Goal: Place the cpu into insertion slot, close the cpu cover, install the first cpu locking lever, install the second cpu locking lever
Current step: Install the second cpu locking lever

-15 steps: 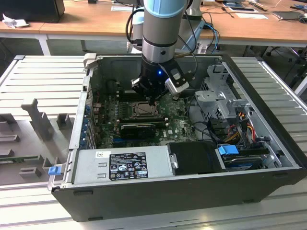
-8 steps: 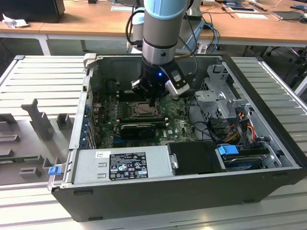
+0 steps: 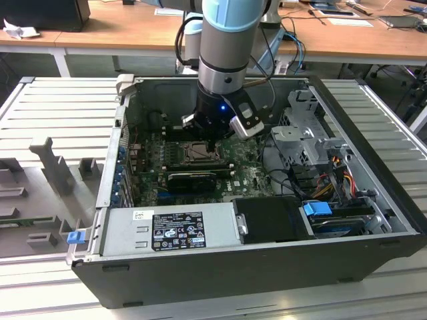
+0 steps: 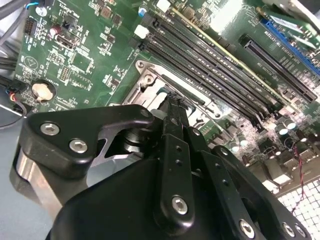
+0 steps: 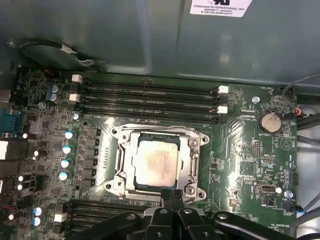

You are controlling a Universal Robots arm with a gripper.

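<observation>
In the first wrist view the cpu (image 5: 156,162) lies in the insertion slot (image 5: 116,172), the cpu cover (image 5: 192,160) framing it. The gripper (image 5: 172,196), fingers pressed together, hides the slot's near edge; levers hard to distinguish.

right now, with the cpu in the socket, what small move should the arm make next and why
Probably a slight press down at the socket's edge. The cpu already sits in the insertion slot, the cpu cover lies flat around it, and the shut fingers hang right at that edge. I can't tell whether either lever is latched.
</observation>
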